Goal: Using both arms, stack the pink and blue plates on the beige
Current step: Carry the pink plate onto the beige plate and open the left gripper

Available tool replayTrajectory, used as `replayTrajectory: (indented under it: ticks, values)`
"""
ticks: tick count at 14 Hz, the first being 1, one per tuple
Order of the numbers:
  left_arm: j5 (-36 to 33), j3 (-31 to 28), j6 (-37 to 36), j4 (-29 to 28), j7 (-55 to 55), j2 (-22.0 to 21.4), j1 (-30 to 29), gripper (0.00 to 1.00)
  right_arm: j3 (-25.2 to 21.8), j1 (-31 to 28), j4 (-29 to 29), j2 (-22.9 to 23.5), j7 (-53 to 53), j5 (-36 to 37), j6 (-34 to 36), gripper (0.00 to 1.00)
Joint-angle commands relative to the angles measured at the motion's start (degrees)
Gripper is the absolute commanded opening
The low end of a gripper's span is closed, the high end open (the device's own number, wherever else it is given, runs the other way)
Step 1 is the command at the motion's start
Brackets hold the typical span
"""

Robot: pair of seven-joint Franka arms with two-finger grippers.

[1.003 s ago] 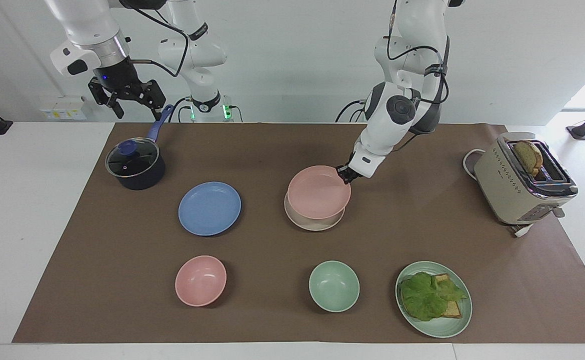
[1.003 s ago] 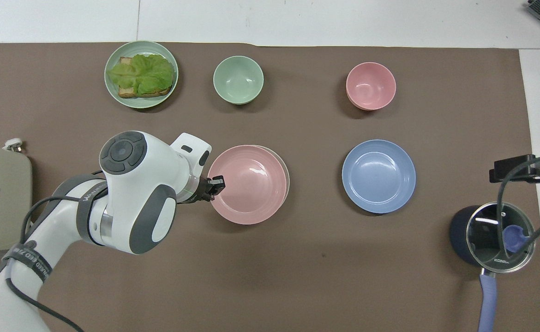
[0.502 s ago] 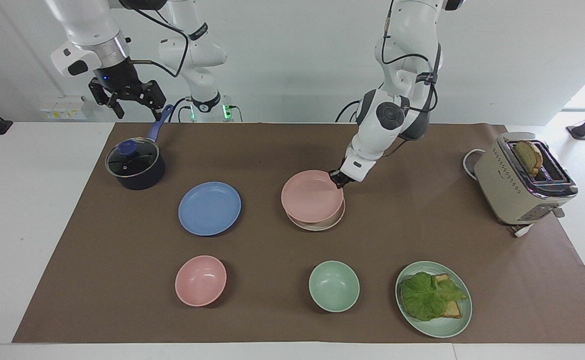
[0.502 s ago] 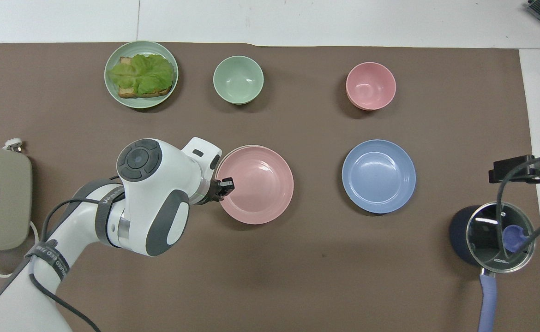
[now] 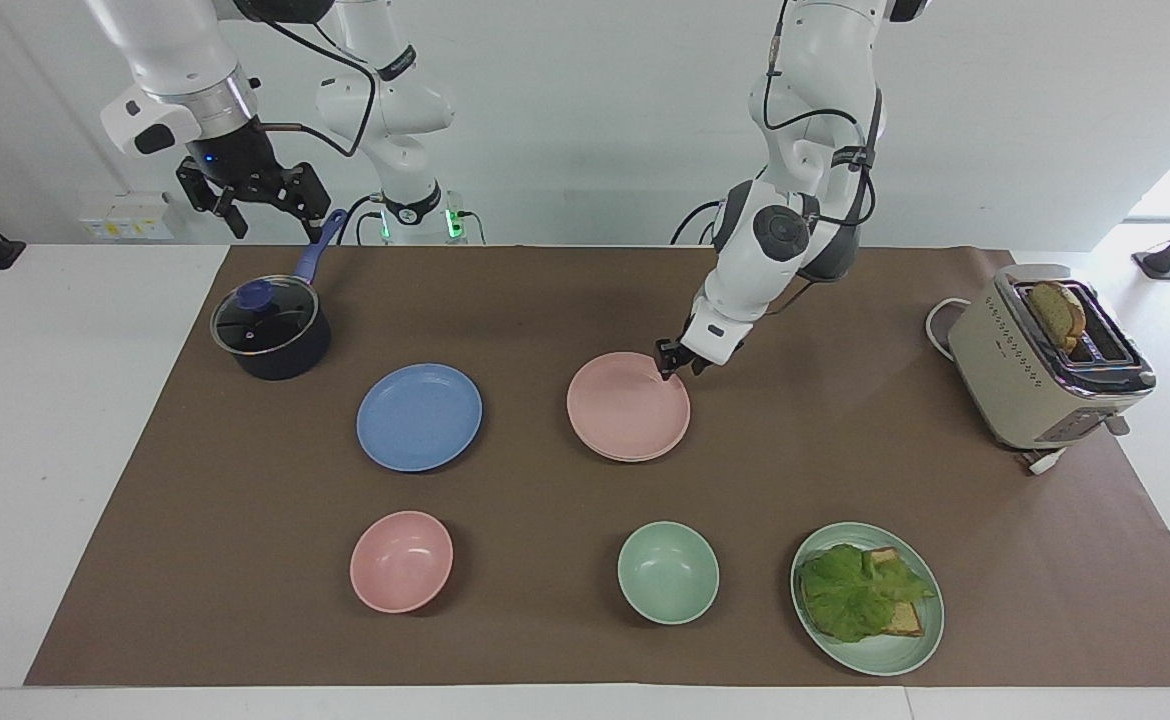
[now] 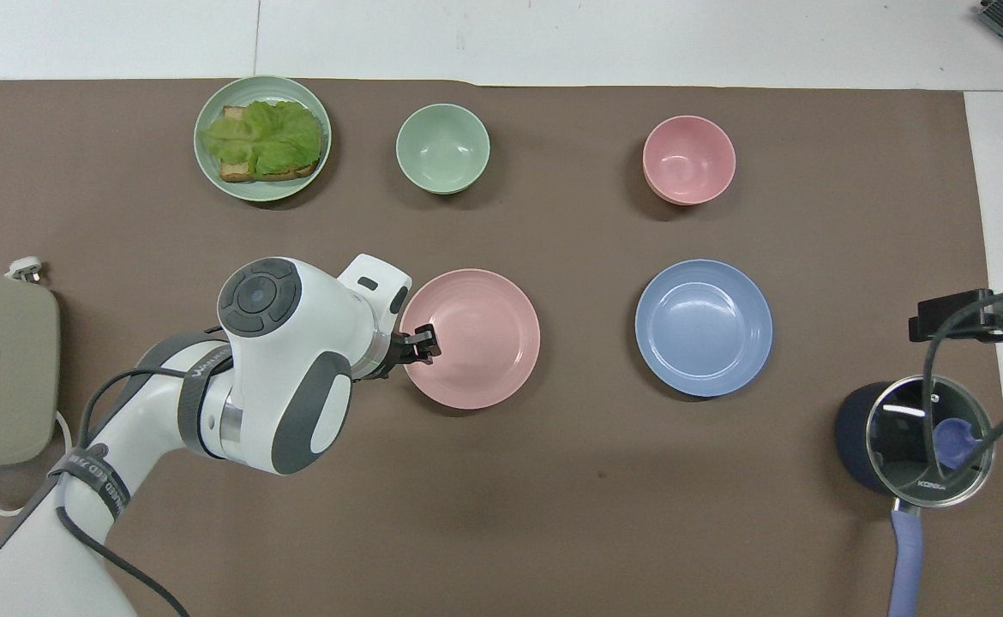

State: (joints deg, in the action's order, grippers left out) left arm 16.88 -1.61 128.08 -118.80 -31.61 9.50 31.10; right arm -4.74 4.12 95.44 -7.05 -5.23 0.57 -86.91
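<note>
Pink plate lies on beige plate, mid-table; only a sliver of beige shows. Left gripper at pink's rim, fingers apart, plate released. Right gripper waits open over the pot. Next: right arm takes blue plate, beside the stack toward its end, by the rim.

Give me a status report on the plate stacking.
Left gripper at round pink plate's rim. Pink sits on round beige plate. Round blue plate unstacked, nothing on it. Right gripper open, waiting above lidded saucepan.
</note>
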Motion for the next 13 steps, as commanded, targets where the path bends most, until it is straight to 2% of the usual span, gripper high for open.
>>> replayTrajectory:
  ticks: [1,4,6,9,13]
  values:
    - [0.8,-0.9,0.2,1.0,0.7,0.2,0.2,1.00,0.1,-0.3,2.1,-1.6,-0.5,-0.7,-1.8,1.00]
    - [-0.7,-1.3,-2.8,3.2,0.8,-0.4,-2.9,1.00,0.1,-0.4,2.4,-1.6,-0.5,-0.7,-2.6,1.00]
    - [-5.9,-1.5,-8.4,5.0,6.5,-1.2,-6.9,1.00,0.1,-0.4,2.6,-1.5,-0.5,-0.7,-3.5,1.00]
    - [-7.8,-1.6,-15.4,7.6,12.9,-3.0,-13.1,1.00,0.0,-0.4,3.0,-1.4,-0.3,-0.7,-4.4,1.00]
    - [-9.9,-1.6,-18.3,7.7,20.0,-6.5,-20.2,1.00,-0.3,-0.5,2.3,-1.1,-0.6,-0.6,-4.7,1.00]
